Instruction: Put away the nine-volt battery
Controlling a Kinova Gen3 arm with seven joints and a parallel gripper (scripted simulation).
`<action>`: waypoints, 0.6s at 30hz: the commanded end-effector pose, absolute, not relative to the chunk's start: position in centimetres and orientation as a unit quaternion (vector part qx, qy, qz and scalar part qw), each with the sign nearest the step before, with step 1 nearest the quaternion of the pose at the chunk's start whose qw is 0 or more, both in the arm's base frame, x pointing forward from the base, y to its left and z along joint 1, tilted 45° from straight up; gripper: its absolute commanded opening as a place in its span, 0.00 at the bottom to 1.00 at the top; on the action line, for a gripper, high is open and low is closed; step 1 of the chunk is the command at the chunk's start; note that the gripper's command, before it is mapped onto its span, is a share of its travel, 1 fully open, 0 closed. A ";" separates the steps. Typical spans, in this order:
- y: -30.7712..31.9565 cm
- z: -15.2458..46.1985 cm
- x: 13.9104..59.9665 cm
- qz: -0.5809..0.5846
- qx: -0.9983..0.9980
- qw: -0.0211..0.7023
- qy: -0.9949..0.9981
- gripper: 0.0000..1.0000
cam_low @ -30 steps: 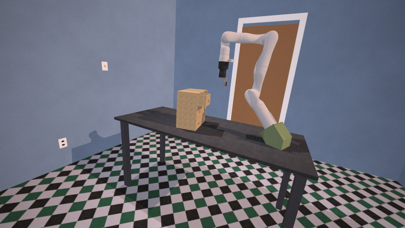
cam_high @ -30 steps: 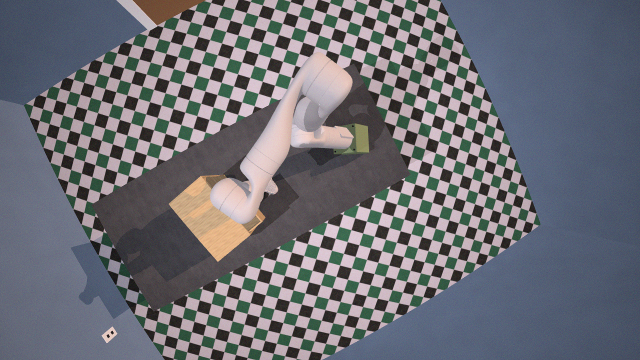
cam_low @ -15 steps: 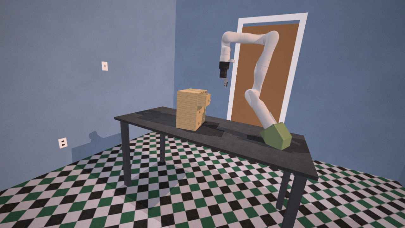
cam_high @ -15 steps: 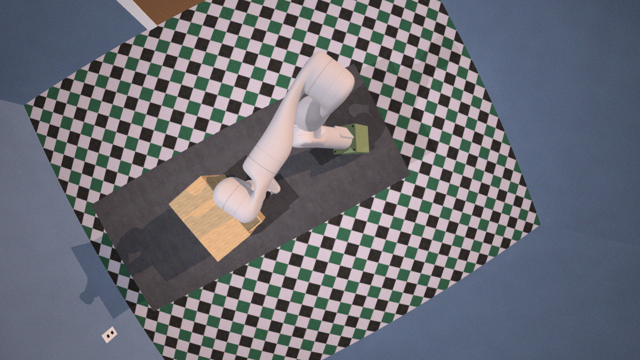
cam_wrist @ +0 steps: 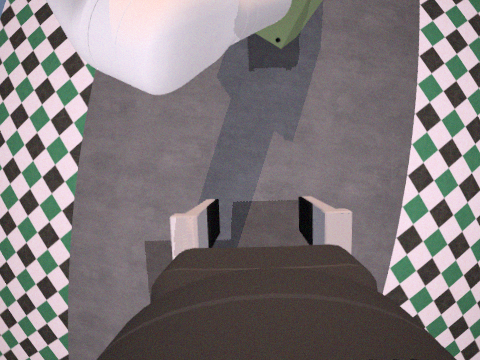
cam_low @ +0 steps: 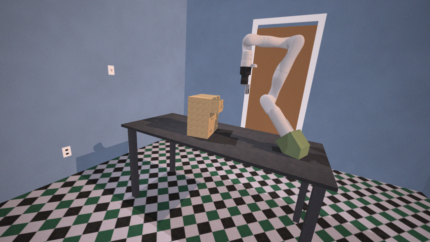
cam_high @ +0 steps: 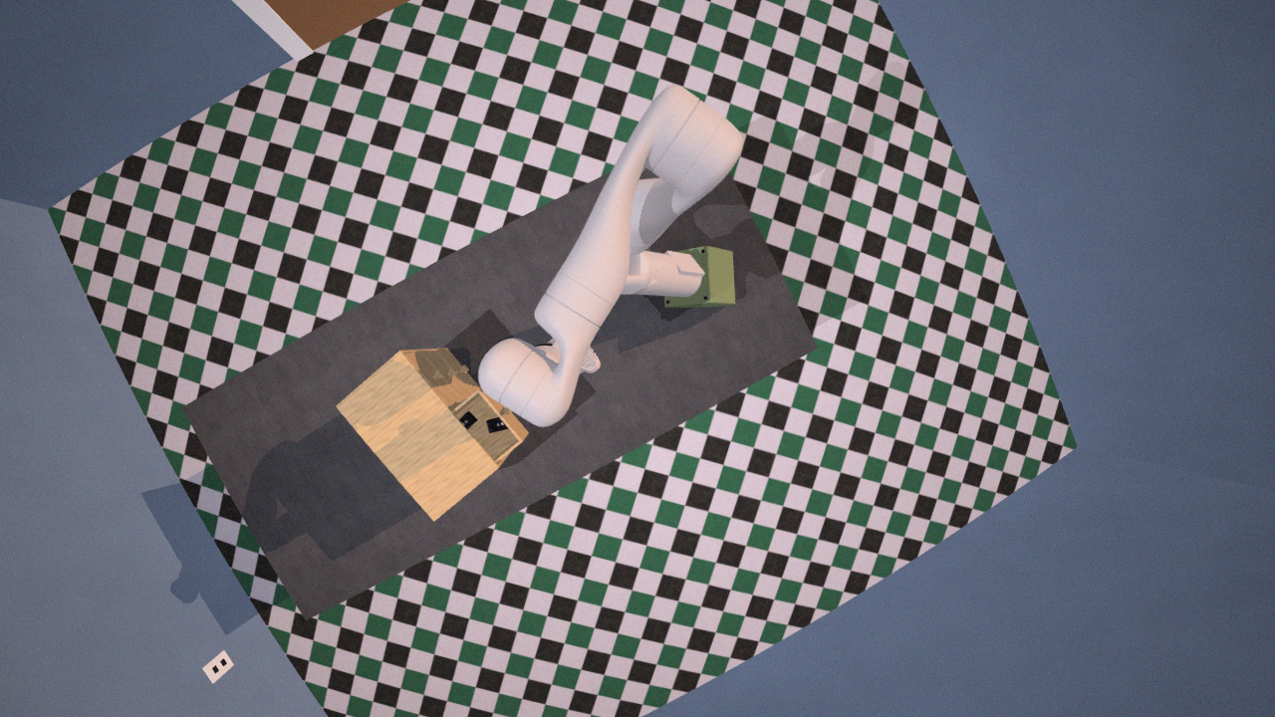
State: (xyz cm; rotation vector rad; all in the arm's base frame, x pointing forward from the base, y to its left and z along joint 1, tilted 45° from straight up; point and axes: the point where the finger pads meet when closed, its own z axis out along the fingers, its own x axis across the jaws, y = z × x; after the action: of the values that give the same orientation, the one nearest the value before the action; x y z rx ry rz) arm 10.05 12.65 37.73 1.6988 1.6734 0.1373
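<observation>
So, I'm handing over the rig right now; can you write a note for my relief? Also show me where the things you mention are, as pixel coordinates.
Hand [cam_low: 246, 92] [cam_wrist: 259, 215]: open, holding nothing, raised off the chest [cam_high: 405, 432] [cam_low: 198, 117].
Job's things: two dark blocks [cam_high: 467, 419] [cam_high: 496, 425], apparently the nine-volt batteries, lie in the pulled-out top drawer [cam_high: 506, 445] [cam_low: 215, 106].
Done: loading, it seems.
Left: push that drawer in without shifting the chest; check everything is still.

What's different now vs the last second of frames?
The arm and claw moved away from the chest, toward the base side. That uncovers two dark items in the pulled-out drawer. No visible grab or release; claw open now. Chest, drawer and green base unchanged.
</observation>
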 end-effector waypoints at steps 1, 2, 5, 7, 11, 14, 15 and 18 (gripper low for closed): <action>12.8 37.6 9.6 0.057 0.656 0.375 0.652 1.00; 12.8 37.4 9.4 0.057 0.656 0.375 0.652 1.00; 12.9 37.0 9.1 0.057 0.656 0.375 0.652 1.00; 13.0 36.9 9.0 0.057 0.656 0.375 0.652 1.00; 13.0 36.8 9.0 0.057 0.656 0.375 0.652 1.00; 12.9 36.8 9.1 0.059 0.655 0.378 0.652 1.00; 12.9 36.8 9.2 0.061 0.654 0.380 0.652 1.00; 12.9 36.7 9.3 0.064 0.652 0.382 0.651 1.00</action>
State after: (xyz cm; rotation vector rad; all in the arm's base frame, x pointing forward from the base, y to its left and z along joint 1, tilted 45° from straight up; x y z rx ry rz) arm 9.33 12.86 36.77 1.6689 1.6627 0.1595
